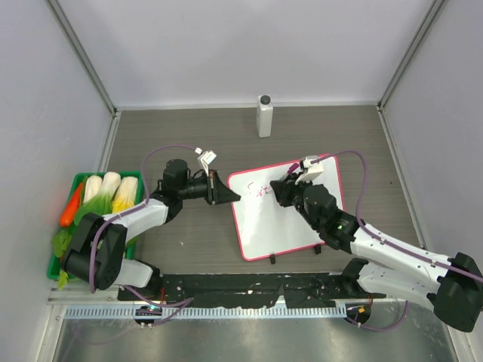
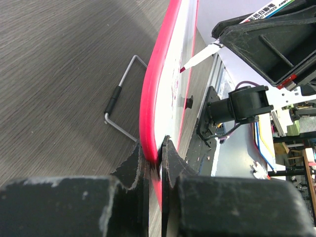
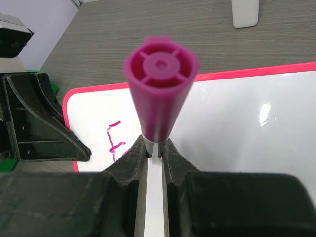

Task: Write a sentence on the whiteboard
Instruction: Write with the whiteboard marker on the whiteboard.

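Pink frame, pinched hard: the left gripper [image 2: 155, 148] is clenched on the left edge of the whiteboard [image 1: 290, 219], one finger on each face of the rim. My read is that it's a brace, so the board can't skate across the table [image 1: 189, 136] under the pen's push. The board sits mid-table, skewed, just ahead of both arms, with its two black clip feet [image 1: 272, 259] on the near edge.

Over to the right gripper [image 3: 156, 148]: it's clamped tight around a marker [image 3: 160, 89], magenta end-cap facing the wrist camera, barrel pointing down to the white surface. From the left wrist view the tip looks to be touching the board's face, a writing pose.

Now the sentence [image 1: 260, 190]: it's barely begun, I'd say, up near the board's far-left corner. The right wrist view gives a clear pink capital "F". Overhead a few more cursive strokes follow it, too small to read.

The marker barrel carries small East Asian characters and what looks like "MARKER". The white bottle [image 1: 264, 115] at the far edge shows no legible label. The green tray [image 1: 54, 262] of vegetables sits well apart on the left, out of the action.
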Available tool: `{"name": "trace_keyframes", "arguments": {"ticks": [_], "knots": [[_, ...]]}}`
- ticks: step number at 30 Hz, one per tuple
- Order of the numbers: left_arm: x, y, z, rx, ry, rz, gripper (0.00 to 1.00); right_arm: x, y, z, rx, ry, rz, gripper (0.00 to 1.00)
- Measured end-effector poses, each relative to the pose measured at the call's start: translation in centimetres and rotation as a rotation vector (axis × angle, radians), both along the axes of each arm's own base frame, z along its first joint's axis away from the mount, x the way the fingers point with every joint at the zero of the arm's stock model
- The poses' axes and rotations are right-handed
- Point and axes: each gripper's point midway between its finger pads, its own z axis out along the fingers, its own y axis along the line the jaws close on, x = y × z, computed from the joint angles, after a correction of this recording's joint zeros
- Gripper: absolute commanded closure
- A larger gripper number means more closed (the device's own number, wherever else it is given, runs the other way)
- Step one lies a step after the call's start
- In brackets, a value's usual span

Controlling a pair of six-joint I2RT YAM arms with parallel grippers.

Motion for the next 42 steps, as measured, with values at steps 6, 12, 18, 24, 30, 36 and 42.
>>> {"name": "trace_keyframes", "arguments": {"ticks": [6,12,18,24,30,36,42], "knots": [[0.0,0.0,0.0,0.001,0.001,0.001,1.0,0.1,-0.1,0.0,-0.008,0.006,-0.008,0.99],[0.0,0.0,0.0,0.001,0.001,0.001,1.0,0.2,-0.3,0.1,-0.018,0.003,-0.021,0.99],[0.0,0.0,0.1,-0.001,-0.001,0.0,1.0,0.4,-0.5,0.6,-0.037,-0.005,-0.026,0.99],[-0.1,-0.1,0.2,-0.003,-0.011,-0.006,1.0,0.6,-1.1,2.7,-0.045,-0.046,-0.05,0.99],[-0.1,-0.1,0.2,-0.002,-0.012,-0.007,1.0,1.5,-1.2,5.9,-0.02,-0.1,-0.075,0.99],[-0.2,-0.1,0.3,-0.003,-0.013,-0.007,1.0,2.3,-0.4,4.4,-0.059,-0.068,-0.072,0.99],[-0.2,-0.1,0.3,-0.003,-0.013,-0.008,1.0,2.8,-0.4,3.4,-0.08,-0.049,-0.081,0.99]]}}
